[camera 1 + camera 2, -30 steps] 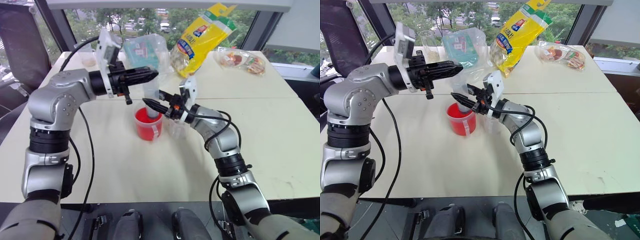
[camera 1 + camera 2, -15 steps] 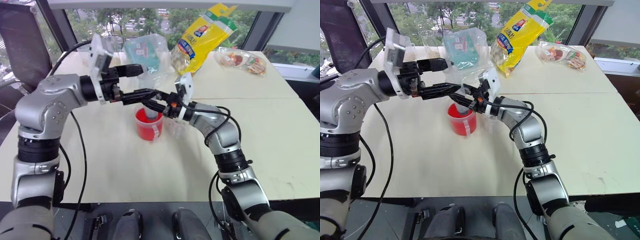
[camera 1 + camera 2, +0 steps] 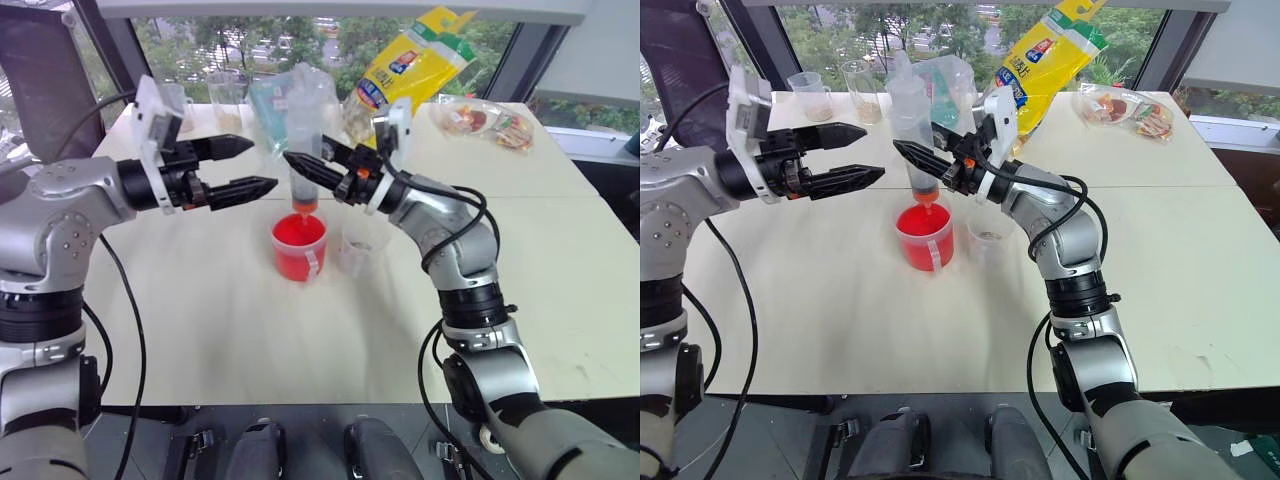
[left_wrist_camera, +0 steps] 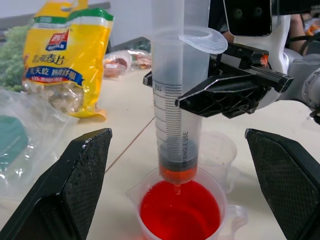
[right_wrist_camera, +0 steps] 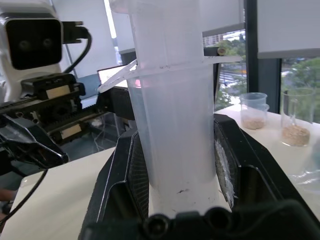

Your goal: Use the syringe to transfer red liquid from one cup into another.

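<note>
Syringe (image 3: pixel 303 150) upright over handled cup (image 3: pixel 299 247) of red liquid (image 4: pixel 180 209), pinched by right gripper (image 3: pixel 320 165).
Orange tip just above the liquid in left wrist view; barrel clamped between black pads in right wrist view. Small plain cup (image 3: pixel 356 250) just beside. Left gripper (image 3: pixel 245 166) spread wide, apart from barrel, pointing level toward it.

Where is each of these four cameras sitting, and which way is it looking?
Left and right eye views: on the head, looking down over both arms at the handled clear plastic cup of red liquid.
Left wrist view: between the open left gripper, facing the large clear syringe.
Right wrist view: behind the right gripper, clamped on that syringe.
All share the syringe.
</note>
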`<state>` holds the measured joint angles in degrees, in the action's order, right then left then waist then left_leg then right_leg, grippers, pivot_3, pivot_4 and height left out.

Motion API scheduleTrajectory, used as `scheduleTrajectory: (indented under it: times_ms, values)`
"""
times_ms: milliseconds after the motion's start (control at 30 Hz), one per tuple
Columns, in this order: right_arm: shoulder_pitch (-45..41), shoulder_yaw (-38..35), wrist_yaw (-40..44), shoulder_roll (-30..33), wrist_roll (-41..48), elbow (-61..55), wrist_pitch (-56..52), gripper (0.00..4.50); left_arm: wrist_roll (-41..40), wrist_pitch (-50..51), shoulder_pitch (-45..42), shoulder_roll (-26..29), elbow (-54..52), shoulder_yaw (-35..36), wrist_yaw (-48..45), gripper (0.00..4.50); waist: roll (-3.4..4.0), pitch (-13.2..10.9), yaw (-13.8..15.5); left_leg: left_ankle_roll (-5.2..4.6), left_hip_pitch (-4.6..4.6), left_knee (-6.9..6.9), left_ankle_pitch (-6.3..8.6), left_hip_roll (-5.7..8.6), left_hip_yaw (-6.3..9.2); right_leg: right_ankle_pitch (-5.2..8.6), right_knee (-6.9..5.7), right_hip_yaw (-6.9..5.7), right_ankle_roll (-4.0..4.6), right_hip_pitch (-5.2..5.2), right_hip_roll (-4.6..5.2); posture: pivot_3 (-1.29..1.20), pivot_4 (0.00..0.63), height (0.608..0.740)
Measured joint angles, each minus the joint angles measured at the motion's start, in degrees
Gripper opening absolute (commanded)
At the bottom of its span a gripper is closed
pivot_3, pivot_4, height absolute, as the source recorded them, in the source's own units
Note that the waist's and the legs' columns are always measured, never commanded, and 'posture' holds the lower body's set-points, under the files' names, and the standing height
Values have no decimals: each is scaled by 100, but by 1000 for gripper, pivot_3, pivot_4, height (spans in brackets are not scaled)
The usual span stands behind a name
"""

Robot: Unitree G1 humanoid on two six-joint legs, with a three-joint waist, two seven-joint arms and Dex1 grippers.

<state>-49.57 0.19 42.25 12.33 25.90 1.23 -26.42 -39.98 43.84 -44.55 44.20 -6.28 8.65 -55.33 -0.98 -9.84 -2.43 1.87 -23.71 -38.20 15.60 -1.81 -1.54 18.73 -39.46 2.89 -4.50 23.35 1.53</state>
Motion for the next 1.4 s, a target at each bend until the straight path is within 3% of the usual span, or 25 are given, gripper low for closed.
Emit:
scheduleTrajectory:
  times_ms: [333, 500, 733, 1033, 1400]
  values:
    - [286, -792, -398, 935, 396, -792, -538, 1419, 208, -352, -431, -371, 538, -209, -115, 4403, -1, 0, -9, -2, -1, 1, 1, -1, -1, 0, 1, 1, 0, 0, -4, 0, 150, 740]
    - [1061, -652, -477, 932, 278, -817, -504, 1419, 367, -610, -802, -767, 887, -386, -162, 4403, 0, 0, 3, -2, -2, -2, 0, 1, -5, 0, -1, 4, 0, 1, -3, 0, 150, 740]
    - [1383, -457, -594, 855, 182, -837, -316, 1419, 888, -1292, -1548, -1418, 1946, -621, -74, 4403, 0, 0, 6, -2, -2, -2, 0, 1, -5, 0, 0, 2, 0, 2, -7, 0, 150, 740]
    - [1447, -305, -623, 858, 132, -883, -296, 1419, 1438, -2133, -2379, -2200, 3458, -779, -202, 4403, -1, 0, 5, -2, -2, -1, 0, 2, -5, 0, 2, -1, -1, 2, -10, 0, 150, 740]
    - [1448, -303, -646, 892, 130, -902, -295, 1419, 1705, -2590, -2744, -2677, 4291, -898, -724, 4403, -1, 0, 8, -2, -2, -2, 0, 2, -5, 0, 3, -1, -1, 2, -11, 0, 150, 740]
